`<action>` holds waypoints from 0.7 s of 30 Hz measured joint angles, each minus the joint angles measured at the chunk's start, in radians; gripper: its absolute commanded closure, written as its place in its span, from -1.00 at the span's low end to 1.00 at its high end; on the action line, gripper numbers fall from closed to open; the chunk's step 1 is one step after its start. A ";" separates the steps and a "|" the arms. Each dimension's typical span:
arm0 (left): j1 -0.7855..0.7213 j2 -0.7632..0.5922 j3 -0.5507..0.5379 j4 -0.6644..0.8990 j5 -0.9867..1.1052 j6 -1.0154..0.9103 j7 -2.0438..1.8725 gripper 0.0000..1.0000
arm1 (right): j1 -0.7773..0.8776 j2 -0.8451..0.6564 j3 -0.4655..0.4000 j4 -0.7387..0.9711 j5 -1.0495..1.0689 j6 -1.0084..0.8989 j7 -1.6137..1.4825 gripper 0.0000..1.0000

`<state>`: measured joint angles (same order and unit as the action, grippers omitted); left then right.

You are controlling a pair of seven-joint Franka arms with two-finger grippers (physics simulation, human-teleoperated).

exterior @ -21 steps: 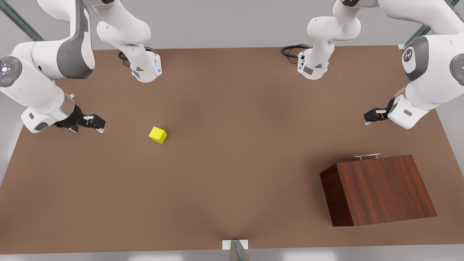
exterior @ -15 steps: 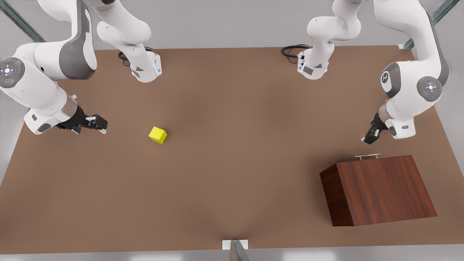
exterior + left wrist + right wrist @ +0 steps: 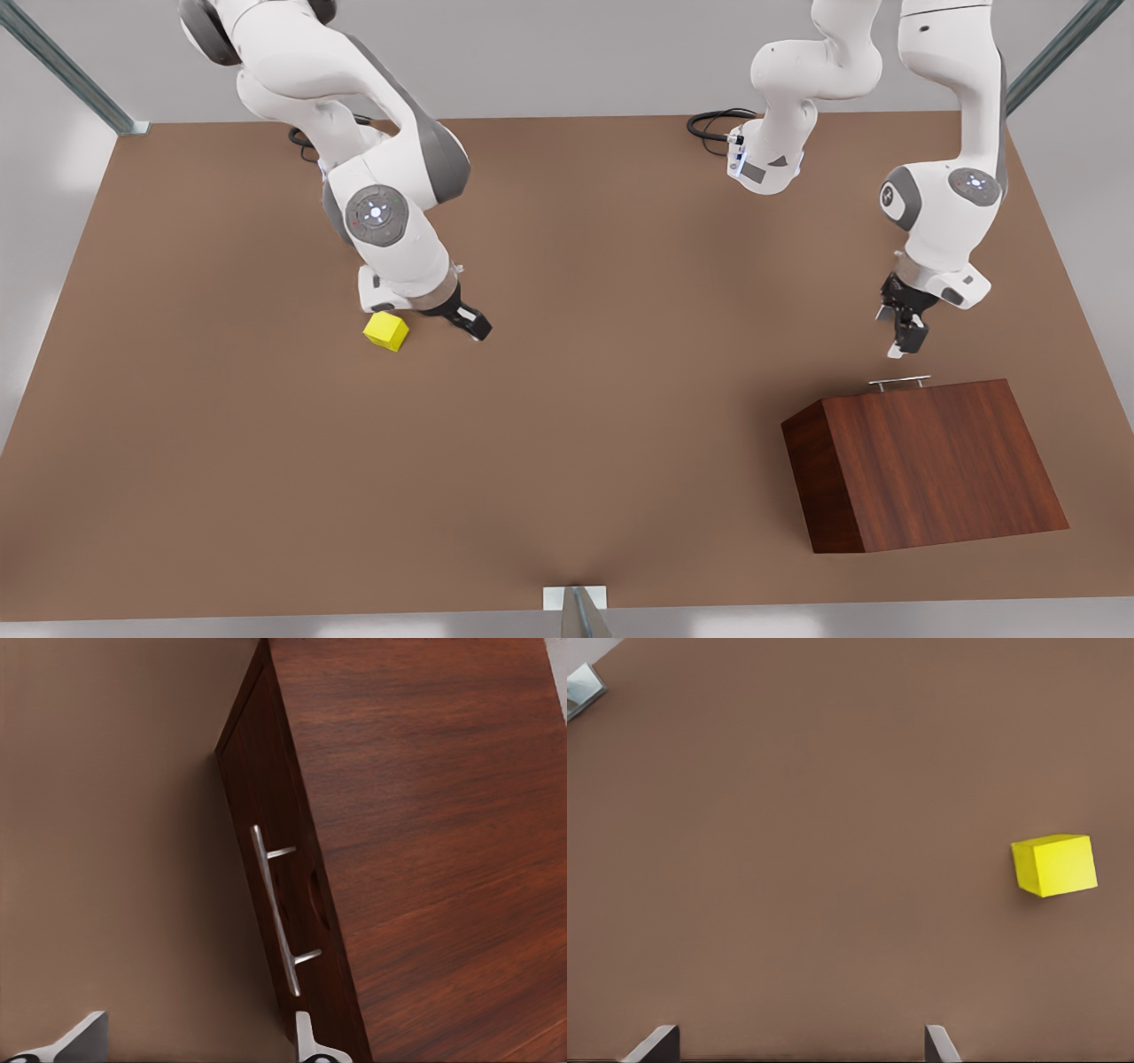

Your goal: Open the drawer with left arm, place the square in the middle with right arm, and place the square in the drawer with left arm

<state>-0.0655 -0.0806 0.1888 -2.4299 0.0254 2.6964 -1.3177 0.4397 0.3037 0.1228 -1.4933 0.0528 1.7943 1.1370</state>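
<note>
now i see left tool point(image 3: 902, 339) spread open, empty, above drawer handle point(image 3: 898, 382) (drawer point(image 3: 282, 904) shut); right tool point(image 3: 469, 322) open beside square point(image 3: 386, 330).

The right tool point(image 3: 474, 326) has swung in from the table's edge at the front view's left to hang just beside the square point(image 3: 386, 330). The left tool point(image 3: 902, 341) has turned downward and moved close above the drawer's handle point(image 3: 898, 382).

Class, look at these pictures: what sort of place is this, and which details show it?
Most likely a simulated robot test bench: a bare brown tabletop with four white arms bolted on, one wooden cabinet, one yellow cube, and a metal frame strut at a corner.
</note>
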 measured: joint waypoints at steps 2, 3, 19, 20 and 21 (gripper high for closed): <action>-0.003 0.026 0.000 0.005 0.000 0.028 0.000 -1.00 | 0.006 -0.005 0.000 -0.058 -0.001 0.003 -0.002 -1.00; -0.004 0.051 0.000 0.008 0.000 0.060 0.000 -1.00 | 0.005 -0.002 0.000 -0.075 -0.001 0.009 -0.004 -1.00; 0.104 0.133 0.000 0.066 -0.001 0.107 -0.043 -1.00 | -0.059 -0.131 0.020 -0.430 -0.011 0.091 -0.161 -1.00; 0.119 0.133 0.000 0.065 -0.001 0.105 -0.044 -1.00 | -0.077 -0.164 0.020 -0.495 -0.009 0.143 -0.184 -1.00; 0.116 0.133 0.000 0.063 -0.001 0.103 -0.057 -1.00 | -0.083 -0.191 0.020 -0.554 -0.007 0.185 -0.195 -1.00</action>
<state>0.0508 0.0520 0.1886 -2.3668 0.0241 2.7996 -1.3743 0.3563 0.1122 0.1425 -2.0478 0.0460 1.9797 0.9424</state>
